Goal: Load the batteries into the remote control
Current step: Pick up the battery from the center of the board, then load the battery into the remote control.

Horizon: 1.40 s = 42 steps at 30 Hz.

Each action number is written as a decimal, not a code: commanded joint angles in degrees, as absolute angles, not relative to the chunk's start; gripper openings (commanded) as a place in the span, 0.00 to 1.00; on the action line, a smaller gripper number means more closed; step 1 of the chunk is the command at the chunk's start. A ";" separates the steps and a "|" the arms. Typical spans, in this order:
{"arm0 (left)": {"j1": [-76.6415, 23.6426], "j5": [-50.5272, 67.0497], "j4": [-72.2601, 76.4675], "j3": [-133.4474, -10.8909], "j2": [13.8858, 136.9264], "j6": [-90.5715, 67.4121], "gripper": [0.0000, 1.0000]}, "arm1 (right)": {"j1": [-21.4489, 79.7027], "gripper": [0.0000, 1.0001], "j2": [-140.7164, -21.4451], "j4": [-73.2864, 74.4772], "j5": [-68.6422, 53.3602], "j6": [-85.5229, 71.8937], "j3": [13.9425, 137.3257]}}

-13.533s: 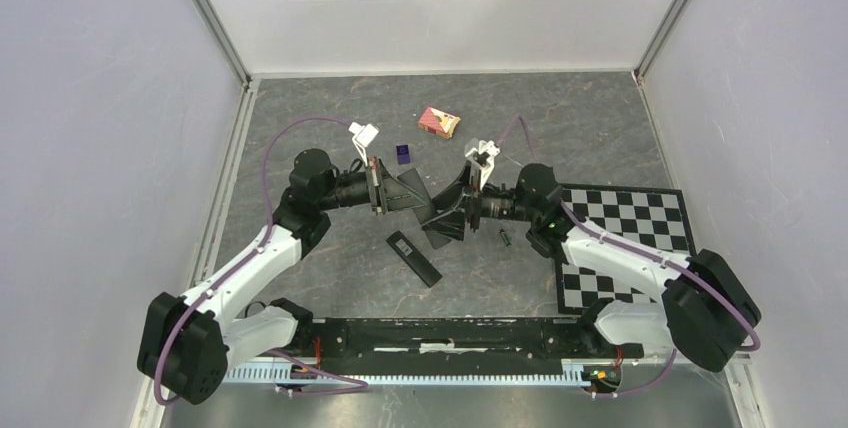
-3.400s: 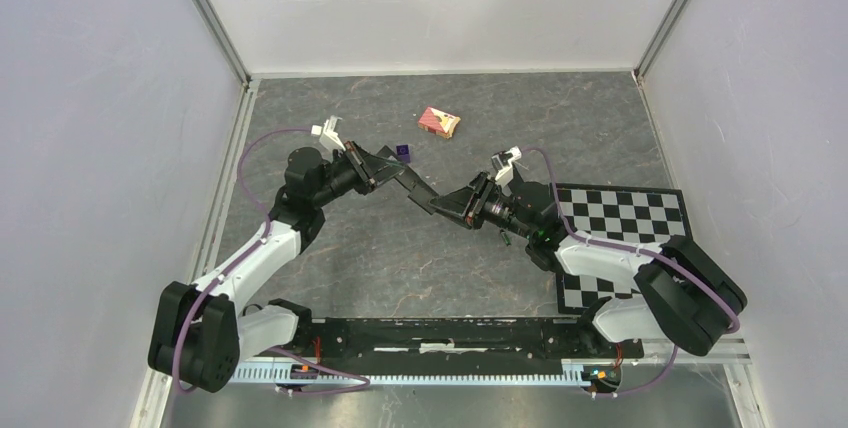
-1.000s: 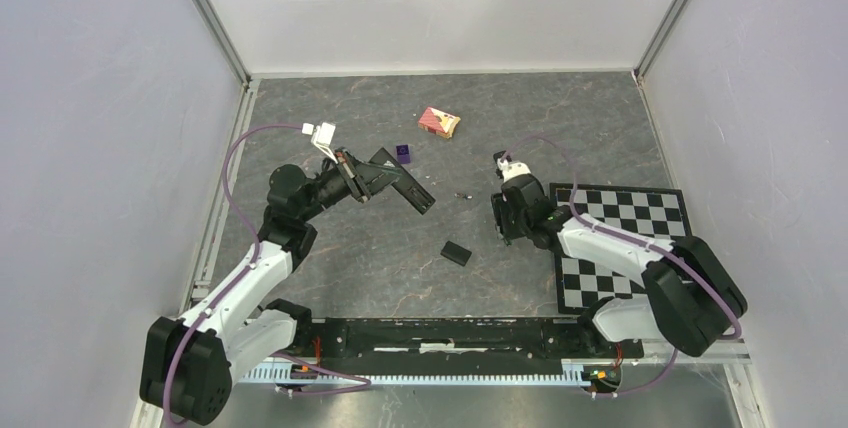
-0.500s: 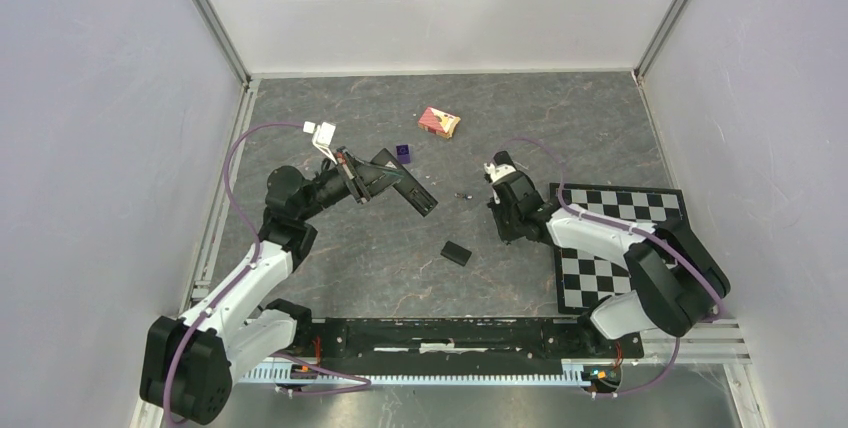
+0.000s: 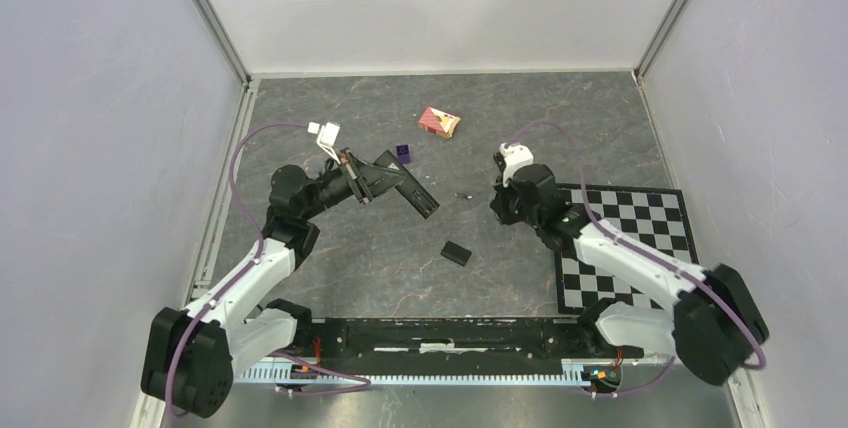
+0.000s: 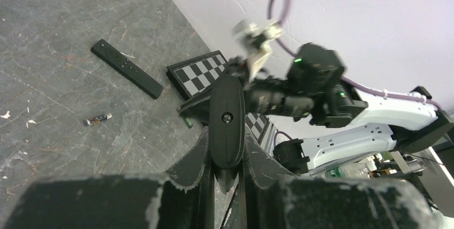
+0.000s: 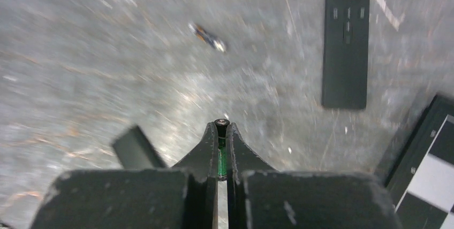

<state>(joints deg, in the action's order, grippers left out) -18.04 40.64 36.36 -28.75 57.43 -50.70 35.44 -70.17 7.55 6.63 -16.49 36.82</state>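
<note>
Left gripper (image 6: 227, 135) clamped on remote control (image 5: 407, 188), held off the table (image 5: 350, 248), free end toward 4 o'clock, likely presenting it to the other arm. Right gripper (image 7: 219, 129) pinched tight on dark green battery (image 7: 220, 159), cap showing at the tips (suits end-first insertion). Top view: other battery (image 5: 463, 194) lies at 9 o'clock of right gripper.

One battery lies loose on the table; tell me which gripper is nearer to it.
Right. The right gripper, shut on the green battery, sits just right of the loose battery in the top view; the left gripper, holding the remote control, is farther off to its left.
</note>
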 commanded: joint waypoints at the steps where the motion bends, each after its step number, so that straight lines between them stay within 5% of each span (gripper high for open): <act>1: -18.71 38.99 37.09 -31.28 59.02 -53.51 0.02 | 35.22 0.00 -62.49 -4.92 0.36 -17.03 37.69; 16: -19.82 38.82 29.13 -36.49 67.32 -59.13 0.02 | 35.46 0.00 -57.58 -40.39 -31.40 -31.10 32.57; 42: -23.93 44.03 45.88 -35.50 72.42 -71.73 0.02 | 43.06 0.00 -62.23 -30.41 -19.89 -18.11 36.30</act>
